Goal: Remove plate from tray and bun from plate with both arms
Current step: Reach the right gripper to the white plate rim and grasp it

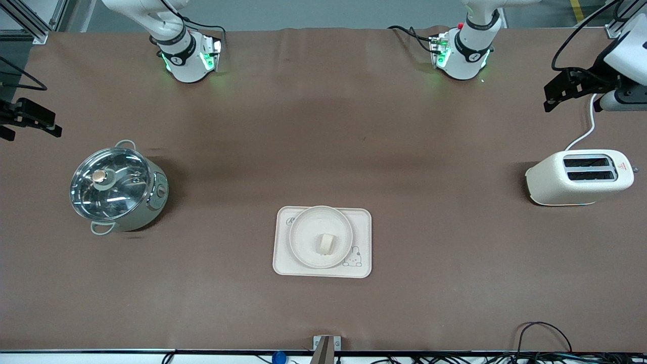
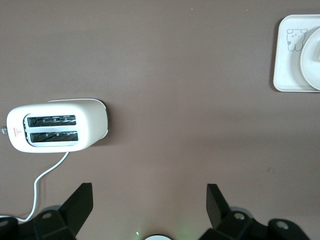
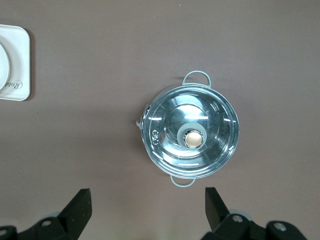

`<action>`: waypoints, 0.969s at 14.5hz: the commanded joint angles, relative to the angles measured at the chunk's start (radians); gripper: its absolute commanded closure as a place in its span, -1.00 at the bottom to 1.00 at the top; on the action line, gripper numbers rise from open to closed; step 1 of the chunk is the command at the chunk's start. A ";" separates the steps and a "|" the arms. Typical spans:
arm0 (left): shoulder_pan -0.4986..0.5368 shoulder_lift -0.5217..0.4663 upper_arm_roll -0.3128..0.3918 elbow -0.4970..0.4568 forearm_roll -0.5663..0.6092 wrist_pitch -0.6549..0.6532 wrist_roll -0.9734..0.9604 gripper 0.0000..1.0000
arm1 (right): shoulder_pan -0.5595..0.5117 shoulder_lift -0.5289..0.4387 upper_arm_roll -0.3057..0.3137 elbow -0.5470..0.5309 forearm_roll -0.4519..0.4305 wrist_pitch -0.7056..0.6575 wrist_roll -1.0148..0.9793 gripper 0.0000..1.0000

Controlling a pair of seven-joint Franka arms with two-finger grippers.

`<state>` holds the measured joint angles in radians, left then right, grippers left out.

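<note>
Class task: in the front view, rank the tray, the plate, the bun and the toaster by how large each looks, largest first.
1. Toaster and tray: too alike in apparent size to rank; both lie flat on the table, so nearness matters little.
2. Plate, resting on the tray.
3. Bun, on the plate, clearly smallest.

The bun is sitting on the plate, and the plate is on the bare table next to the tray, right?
Not quite. The bun does sit on the plate, but the plate is not on the bare table: it rests on the tray, the one with the rabbit drawing. The front view shows this.
</note>
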<state>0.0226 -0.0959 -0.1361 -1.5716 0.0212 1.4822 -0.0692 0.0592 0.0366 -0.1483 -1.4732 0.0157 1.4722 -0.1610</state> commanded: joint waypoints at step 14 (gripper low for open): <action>-0.004 0.028 0.004 0.031 0.022 -0.019 0.005 -1.00 | 0.192 0.363 0.023 -0.084 0.548 0.437 0.061 -1.00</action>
<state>0.0235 -0.0738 -0.1360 -1.5648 0.0212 1.4823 -0.0691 0.2095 0.2985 -0.1223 -1.5746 0.4428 1.8227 -0.1268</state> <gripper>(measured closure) 0.000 0.000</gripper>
